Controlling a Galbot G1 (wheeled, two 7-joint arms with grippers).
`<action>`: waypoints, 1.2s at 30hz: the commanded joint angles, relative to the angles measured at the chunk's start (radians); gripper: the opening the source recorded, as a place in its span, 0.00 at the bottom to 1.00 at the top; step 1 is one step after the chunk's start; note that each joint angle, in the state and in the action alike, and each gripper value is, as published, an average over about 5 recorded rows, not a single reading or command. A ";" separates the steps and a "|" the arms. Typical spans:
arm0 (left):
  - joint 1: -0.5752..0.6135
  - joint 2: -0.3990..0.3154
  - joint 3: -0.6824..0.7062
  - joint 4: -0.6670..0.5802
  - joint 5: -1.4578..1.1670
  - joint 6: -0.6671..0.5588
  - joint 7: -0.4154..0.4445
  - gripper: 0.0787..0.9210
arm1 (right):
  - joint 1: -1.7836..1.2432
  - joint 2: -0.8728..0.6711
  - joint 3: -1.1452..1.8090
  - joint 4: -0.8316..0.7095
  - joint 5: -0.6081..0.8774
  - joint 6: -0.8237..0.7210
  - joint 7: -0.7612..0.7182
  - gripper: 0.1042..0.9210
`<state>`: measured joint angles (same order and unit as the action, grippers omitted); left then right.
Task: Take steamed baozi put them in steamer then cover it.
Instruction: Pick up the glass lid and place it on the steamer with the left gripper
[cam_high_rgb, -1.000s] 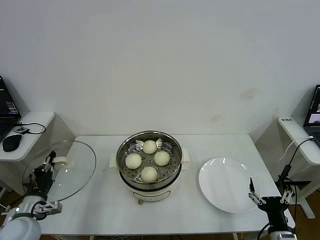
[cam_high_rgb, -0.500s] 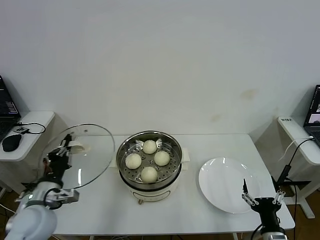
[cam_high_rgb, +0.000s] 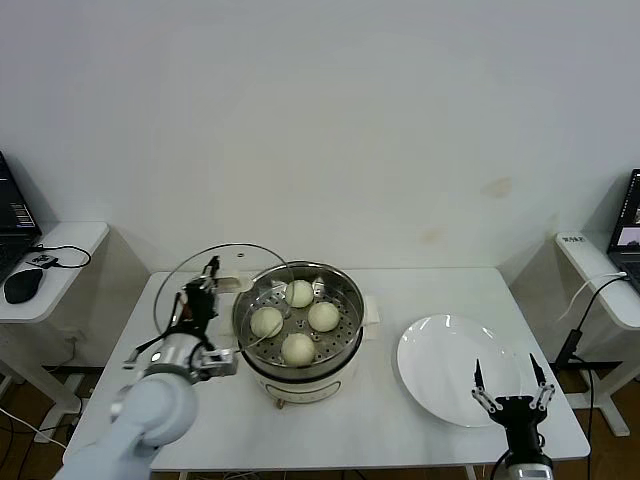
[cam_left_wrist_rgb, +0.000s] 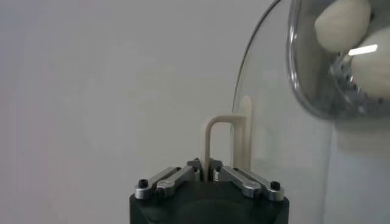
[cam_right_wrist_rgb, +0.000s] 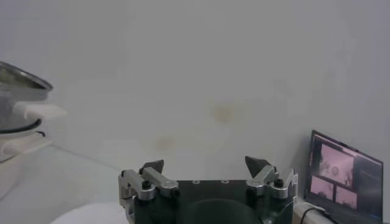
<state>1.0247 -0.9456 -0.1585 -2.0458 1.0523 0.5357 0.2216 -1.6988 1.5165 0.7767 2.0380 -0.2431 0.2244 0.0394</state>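
The steamer stands mid-table, with several baozi lying on its perforated tray. My left gripper is shut on the white handle of the round glass lid. It holds the lid tilted in the air at the steamer's left side, its lower edge over the left rim. The left wrist view shows the handle pinched at the left gripper, and past the lid glass the steamer with baozi. My right gripper hangs open and empty at the table's front right.
A bare white plate lies right of the steamer, under my right gripper. Side tables flank the table: the left one holds a mouse, the right one a laptop. The steamer's side handle sticks out towards the plate.
My left arm has carried the lid from the table's left edge rightwards up to the steamer. My right gripper has drifted slightly left along the front edge, still open.
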 joint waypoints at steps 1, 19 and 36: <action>-0.206 -0.208 0.193 0.101 0.247 0.072 0.163 0.08 | 0.005 0.012 -0.014 -0.015 -0.051 0.006 0.010 0.88; -0.178 -0.391 0.253 0.239 0.326 0.068 0.128 0.08 | -0.001 0.017 -0.014 -0.017 -0.055 0.008 0.008 0.88; -0.098 -0.383 0.209 0.229 0.347 0.055 0.103 0.08 | 0.001 0.013 -0.034 -0.024 -0.050 0.009 0.005 0.88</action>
<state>0.9027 -1.3080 0.0502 -1.8301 1.3806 0.5920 0.3263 -1.6978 1.5294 0.7503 2.0128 -0.2922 0.2328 0.0449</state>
